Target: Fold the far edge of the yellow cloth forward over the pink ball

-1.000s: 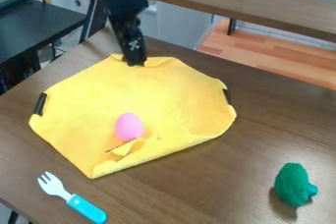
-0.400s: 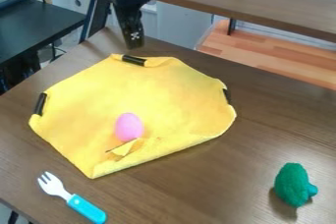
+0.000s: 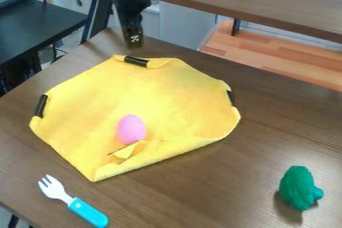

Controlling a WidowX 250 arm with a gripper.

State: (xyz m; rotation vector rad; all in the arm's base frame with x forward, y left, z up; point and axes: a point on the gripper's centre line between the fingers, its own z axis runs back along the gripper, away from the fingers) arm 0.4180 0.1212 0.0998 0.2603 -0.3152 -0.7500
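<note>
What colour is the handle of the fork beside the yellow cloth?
The fork's handle is bright turquoise blue, seen in the camera view.

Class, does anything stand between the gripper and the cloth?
Nothing visible does. The gripper hangs beyond the far edge of the cloth, near a black strip; the egg and fork lie nearer the camera.

The tabletop's right side offers a wide passage between the yellow cloth and the green toy; the pink egg and the fork obstruct low passes.
</note>
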